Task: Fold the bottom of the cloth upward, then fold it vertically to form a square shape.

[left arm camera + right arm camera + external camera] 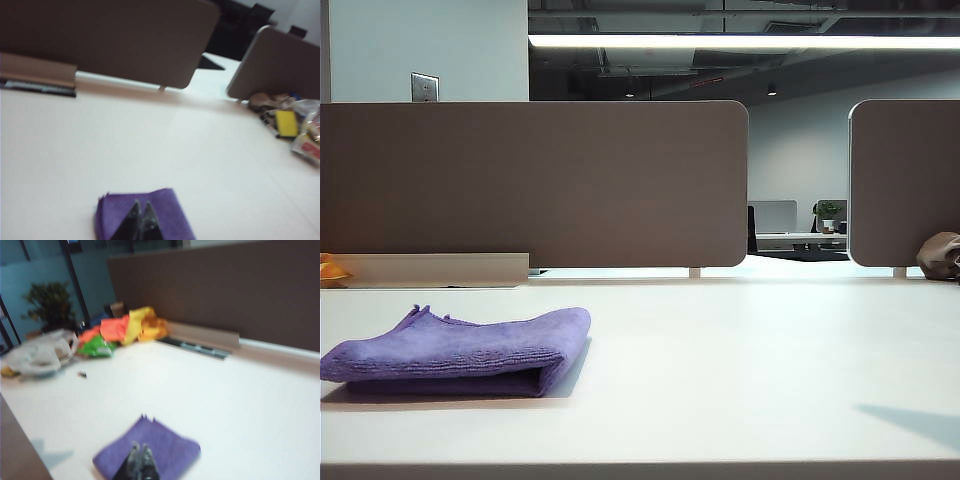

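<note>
A: The table (740,380) carries the folded purple towel (470,350) on its left side, looking square already.

B: Left gripper (139,216) and right gripper (141,454) hover above it, pinched shut and empty. Retreat straight upward to avoid snagging the hem.

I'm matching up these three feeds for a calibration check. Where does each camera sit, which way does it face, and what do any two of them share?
Exterior view: low at the table's near edge, facing the brown divider panels; the folded purple cloth lies left; no arm shows.
Left wrist view: above the table, looking down and across to the dividers; the shut left pincer shows over the cloth.
Right wrist view: raised, looking across towards colourful fabrics; the shut right pincer shows over the cloth.
All three share the cloth and dividers.
</note>
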Controlling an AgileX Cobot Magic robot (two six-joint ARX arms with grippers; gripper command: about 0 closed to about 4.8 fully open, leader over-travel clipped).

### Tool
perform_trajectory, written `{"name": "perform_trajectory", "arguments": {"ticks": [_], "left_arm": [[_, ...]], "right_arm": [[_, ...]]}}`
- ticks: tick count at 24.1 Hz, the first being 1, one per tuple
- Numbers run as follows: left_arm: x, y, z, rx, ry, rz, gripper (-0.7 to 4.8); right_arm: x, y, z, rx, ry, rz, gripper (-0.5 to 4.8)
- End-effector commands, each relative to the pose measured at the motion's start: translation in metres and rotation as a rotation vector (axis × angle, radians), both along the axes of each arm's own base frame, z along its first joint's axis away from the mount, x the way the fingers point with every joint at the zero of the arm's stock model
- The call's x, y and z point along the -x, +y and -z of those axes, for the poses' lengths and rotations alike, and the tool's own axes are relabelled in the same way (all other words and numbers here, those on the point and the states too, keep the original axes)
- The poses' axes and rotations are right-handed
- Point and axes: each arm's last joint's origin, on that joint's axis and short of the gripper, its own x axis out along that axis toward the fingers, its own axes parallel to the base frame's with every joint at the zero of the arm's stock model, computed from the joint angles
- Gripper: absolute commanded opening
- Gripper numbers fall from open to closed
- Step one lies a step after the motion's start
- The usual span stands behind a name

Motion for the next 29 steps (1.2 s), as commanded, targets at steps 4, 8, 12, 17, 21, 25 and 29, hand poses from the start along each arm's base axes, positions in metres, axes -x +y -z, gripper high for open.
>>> {"name": "perform_trajectory", "arguments": {"ticks": [4, 8, 12, 17, 21, 25, 29], "left_arm": [[-0.025, 0.001, 0.035, 0.004, 0.054, -0.027, -0.06], [-0.046, 0.002, 0.064, 0.016, 0.016, -0.072, -0.06], [-0.056, 0.003, 0.087, 0.014, 0.026, -0.087, -0.06], [-0.062, 0.003, 0.109, 0.014, 0.044, -0.087, -0.06], [-0.064, 0.003, 0.117, 0.014, 0.063, -0.084, -0.05], [-0.064, 0.003, 0.117, 0.013, 0.064, -0.084, -0.05], [-0.064, 0.003, 0.118, 0.012, 0.067, -0.094, -0.05]], "right_arm": [[0.0, 0.0, 0.031, 0.027, 0.023, -0.008, -0.02], [-0.005, 0.002, 0.056, 0.061, 0.045, 0.015, -0.02], [-0.009, 0.003, 0.078, 0.075, 0.058, 0.035, -0.02], [-0.01, 0.002, 0.104, 0.118, 0.082, 0.049, -0.02], [-0.01, 0.001, 0.122, 0.195, 0.076, 0.04, -0.01], [-0.009, 0.001, 0.132, 0.222, 0.086, 0.036, -0.02], [-0.008, 0.0, 0.138, 0.239, 0.101, 0.039, -0.02]]}}
